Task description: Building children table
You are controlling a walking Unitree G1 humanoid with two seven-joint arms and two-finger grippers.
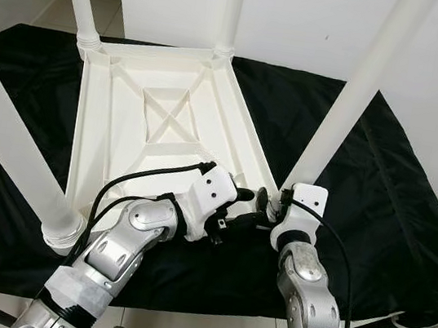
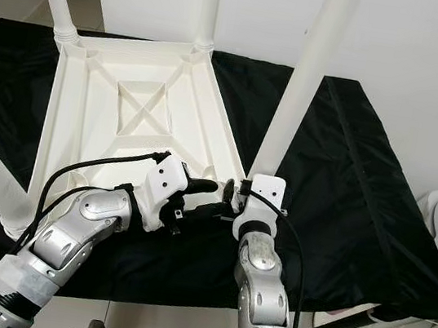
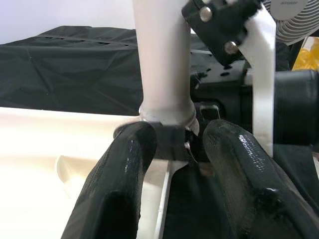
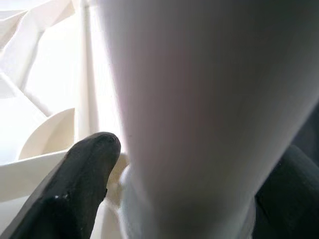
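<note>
The white children's table (image 1: 159, 122) is lying upside down on a black cloth (image 1: 379, 196), with all four legs standing up from its corners, so the build is looking close to finished. The leg (image 1: 348, 101) at the near corner is the one being worked on. The right tool (image 1: 277, 207) is clasping that leg at its base, one finger (image 4: 75, 184) on each side. The left tool (image 1: 247, 209) is facing it from the other side, fingers (image 3: 119, 184) open just short of the leg's collar. Probably only seating this leg remains. Room is tight here: both tools are crowding one corner, near the cloth's front edge.
</note>
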